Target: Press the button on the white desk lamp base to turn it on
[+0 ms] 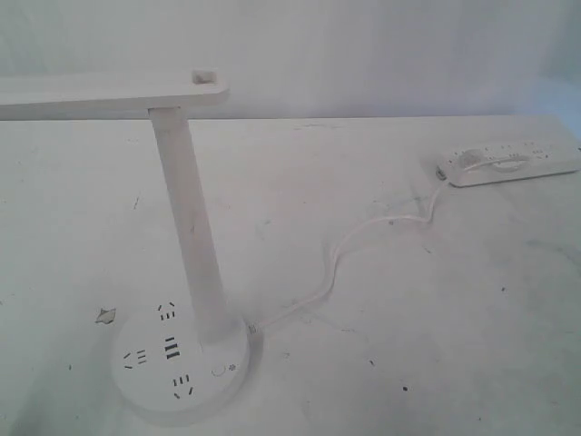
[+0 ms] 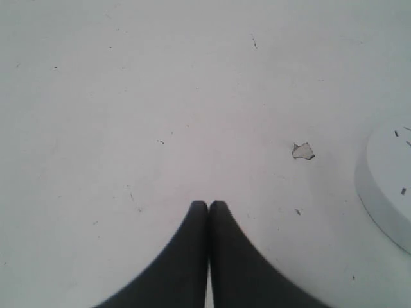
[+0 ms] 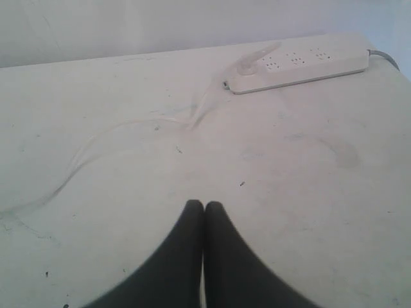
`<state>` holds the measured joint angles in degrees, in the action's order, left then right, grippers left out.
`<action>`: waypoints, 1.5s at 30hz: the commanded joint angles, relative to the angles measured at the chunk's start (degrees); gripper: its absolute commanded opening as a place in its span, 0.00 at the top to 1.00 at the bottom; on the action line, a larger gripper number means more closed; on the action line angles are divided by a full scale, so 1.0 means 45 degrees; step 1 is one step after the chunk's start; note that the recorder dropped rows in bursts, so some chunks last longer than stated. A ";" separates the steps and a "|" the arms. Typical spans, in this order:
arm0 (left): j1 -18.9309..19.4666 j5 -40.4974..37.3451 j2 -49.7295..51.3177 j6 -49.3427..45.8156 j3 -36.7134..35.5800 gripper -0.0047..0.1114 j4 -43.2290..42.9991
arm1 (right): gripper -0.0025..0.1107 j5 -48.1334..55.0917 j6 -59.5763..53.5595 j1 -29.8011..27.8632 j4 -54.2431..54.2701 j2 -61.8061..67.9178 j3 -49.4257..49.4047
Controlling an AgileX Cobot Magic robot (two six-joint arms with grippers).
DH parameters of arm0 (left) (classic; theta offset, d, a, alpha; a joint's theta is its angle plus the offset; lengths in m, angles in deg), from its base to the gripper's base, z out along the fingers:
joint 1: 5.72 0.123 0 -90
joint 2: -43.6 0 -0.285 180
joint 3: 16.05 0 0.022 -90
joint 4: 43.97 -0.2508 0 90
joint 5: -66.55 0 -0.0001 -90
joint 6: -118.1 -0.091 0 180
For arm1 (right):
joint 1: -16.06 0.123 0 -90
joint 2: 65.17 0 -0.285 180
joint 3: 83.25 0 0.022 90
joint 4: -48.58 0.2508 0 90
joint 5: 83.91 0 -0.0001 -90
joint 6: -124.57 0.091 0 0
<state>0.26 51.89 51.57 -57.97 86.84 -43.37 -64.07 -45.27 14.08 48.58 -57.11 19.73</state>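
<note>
The white desk lamp base (image 1: 145, 386) sits at the front left of the table, a round disc with dark socket slots, bearing a tall white post (image 1: 191, 236). Its small round button (image 1: 219, 370) lies on the disc's right side, near the post's foot. Neither arm shows in the exterior view. In the left wrist view my left gripper (image 2: 208, 204) is shut with nothing in it, over bare table, and the base's rim (image 2: 385, 192) shows off to one side. My right gripper (image 3: 203, 205) is also shut and empty above the table.
A long white power strip (image 1: 508, 163) lies at the back right, also the power strip (image 3: 302, 64) ahead of the right gripper. A thin white cord (image 1: 354, 241) runs from it to the lamp base. A chipped spot (image 1: 106, 316) marks the table left of the base.
</note>
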 commanded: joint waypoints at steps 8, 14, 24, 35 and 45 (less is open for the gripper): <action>-0.0103 0.0009 -0.0040 0.0015 -0.0024 0.96 0.0044 | 0.98 -0.0127 0.0054 0.0050 0.0000 -0.0060 -0.0044; -0.0103 0.0009 -0.0040 0.0015 -0.0024 0.96 0.0044 | 0.98 -0.0127 0.0054 0.0050 0.0000 -0.0060 -0.0044; -0.0103 0.0009 -0.0040 0.0015 -0.0024 0.96 0.0044 | 0.98 -0.0161 0.0046 0.0050 0.0000 -0.0060 -0.0044; -0.0105 0.0009 -0.0040 0.0015 -0.0024 0.96 0.0044 | 0.98 -0.3293 0.0046 0.0050 0.0000 -0.0060 -0.0044; -0.0105 0.0009 -0.0040 0.0015 -0.0024 0.96 0.0044 | 0.98 -0.3557 -0.1985 0.0050 0.0000 -0.0060 -0.0044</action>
<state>0.26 51.89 51.57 -57.97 86.84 -43.37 -79.42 -50.37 14.08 48.58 -57.11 19.63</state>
